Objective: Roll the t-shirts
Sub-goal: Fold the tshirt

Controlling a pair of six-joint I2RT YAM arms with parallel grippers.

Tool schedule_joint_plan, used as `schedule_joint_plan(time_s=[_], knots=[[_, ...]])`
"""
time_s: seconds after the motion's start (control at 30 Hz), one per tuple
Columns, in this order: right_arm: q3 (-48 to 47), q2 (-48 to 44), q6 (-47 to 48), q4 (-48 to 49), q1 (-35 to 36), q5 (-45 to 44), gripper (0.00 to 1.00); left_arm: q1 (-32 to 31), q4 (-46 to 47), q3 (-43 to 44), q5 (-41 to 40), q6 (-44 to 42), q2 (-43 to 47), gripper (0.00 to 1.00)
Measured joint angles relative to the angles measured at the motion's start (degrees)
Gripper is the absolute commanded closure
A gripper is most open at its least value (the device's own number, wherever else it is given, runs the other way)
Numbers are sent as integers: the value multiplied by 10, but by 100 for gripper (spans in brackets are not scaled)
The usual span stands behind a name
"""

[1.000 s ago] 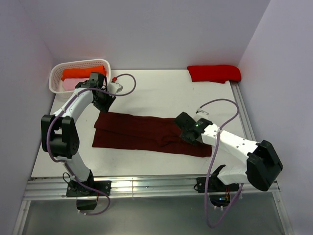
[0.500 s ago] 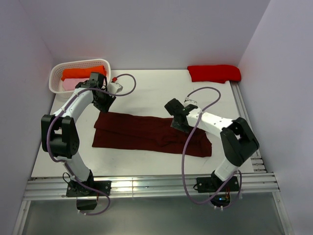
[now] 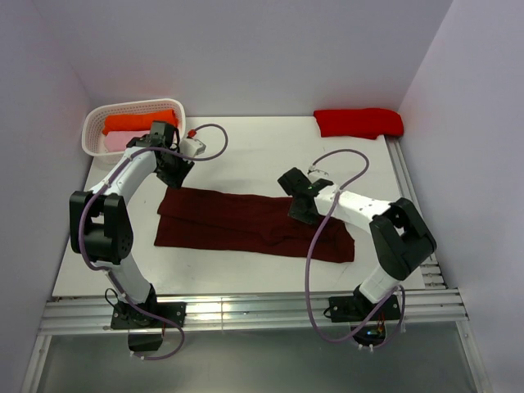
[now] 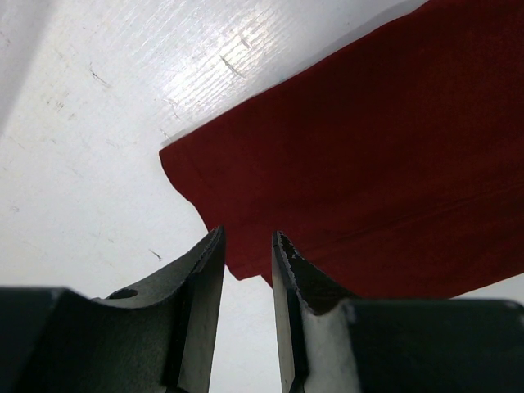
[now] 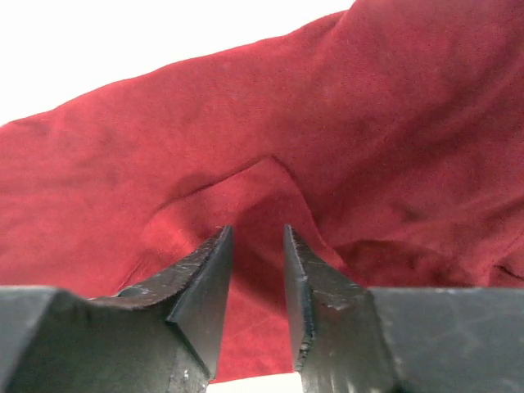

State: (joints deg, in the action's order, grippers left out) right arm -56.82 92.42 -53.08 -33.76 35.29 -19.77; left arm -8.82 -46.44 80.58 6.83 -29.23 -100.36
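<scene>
Found the maroon t-shirt [image 3: 246, 223] lying flat as a long folded band across the near middle of the counter [image 3: 262, 155], not yet rolled. Logged a shift of the right pincer [image 5: 257, 233] within the last second: away from the band's right end, inward and toward its far edge, to a spot over a raised fold in the band's right half. Saw the jaw spacing vary during that shift and finish partly spread, with a narrow gap, cloth visible beneath it and nothing clearly pinched; could not confirm contact with the cloth. Read this as repositioning for a fresh hold, not as the start of a roll. Found the left pincer [image 4: 247, 239] unmoved, narrowly parted and gripping nothing, poised above the band's left end with cloth under the tips. Noted open counter beyond the band's far edge and a thinner strip along the near edge. Noted the basket [image 3: 90, 131], holding an orange t-shirt [image 3: 139, 123] and a pink t-shirt [image 3: 113, 143], close behind the left arm, and a red t-shirt [image 3: 359, 123] in the far right corner, well apart from the band. Judged a roll along the band's length unobstructed, with the right-hand rail [image 3: 407, 188] the nearest limit for the right arm.
</scene>
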Motion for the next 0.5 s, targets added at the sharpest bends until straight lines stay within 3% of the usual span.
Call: schedule_joint_plan(time_s=[0.13,0.23,0.5], knots=[[0,-27,0,-1,4,-1,61,0,0,0,0,1,0,65],[-2,-38,2,-1,10,-1,49,0,0,0,0,2,0,65],[-33,-2,20,-8,29,-1,46,0,-2,0,0,2,0,65]])
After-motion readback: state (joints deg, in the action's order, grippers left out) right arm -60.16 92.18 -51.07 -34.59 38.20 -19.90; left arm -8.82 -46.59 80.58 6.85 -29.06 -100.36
